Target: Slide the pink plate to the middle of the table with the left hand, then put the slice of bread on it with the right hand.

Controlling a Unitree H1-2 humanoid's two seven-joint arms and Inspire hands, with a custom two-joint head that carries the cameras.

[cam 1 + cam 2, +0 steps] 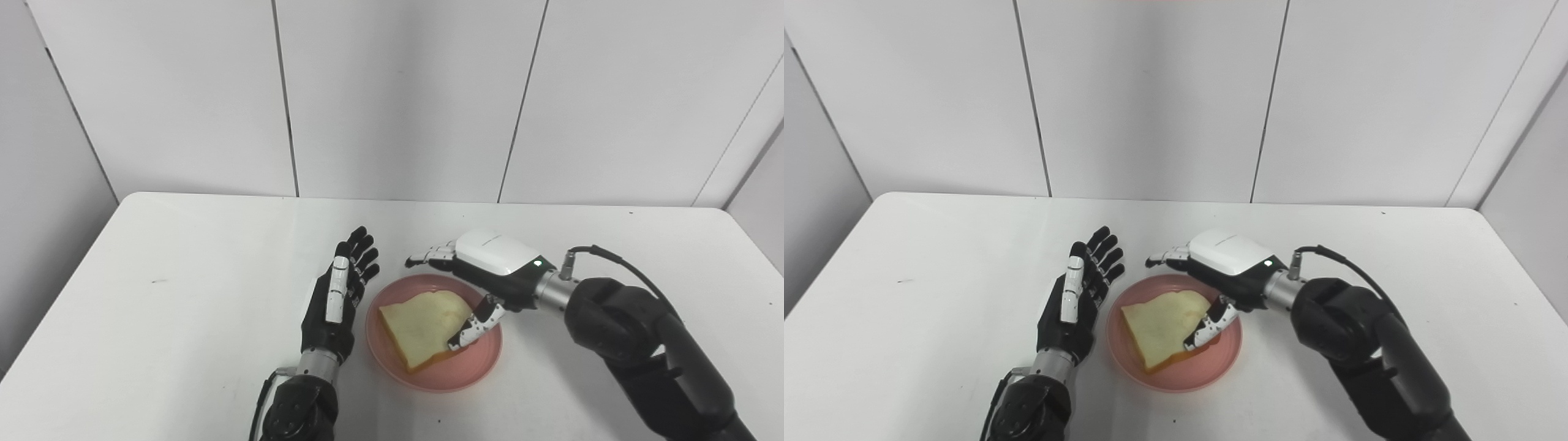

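A pink plate [484, 361] is sitting on the white desk [184, 318], close to the middle of the desk's width. A slice of bread [419, 324] is lying flat on the plate, pale on its face with a golden crust showing along its near edge; it is covering the left and centre of the plate, leaving a bare pink band on the right and front.

The left hand [335, 300] is resting just beside the plate's left rim, its fingers [361, 248] stretched out and spread, pointing away toward the back wall [398, 92], holding nothing. Whether its edge is touching the rim cannot be told.

The right hand [484, 269] is reaching in from the right over the far right part of the plate, its white back facing up. Its fingers [429, 254] are extending leftward past the plate's far rim, loosely apart, while its thumb [474, 327] is angling down onto the right corner of the bread. The thumb appears to be touching the slice, but nothing is being pinched between it and the fingers.

There is faint grey lettering on the white shell of the right hand, too small to read. A small green light [538, 263] is glowing near its wrist.
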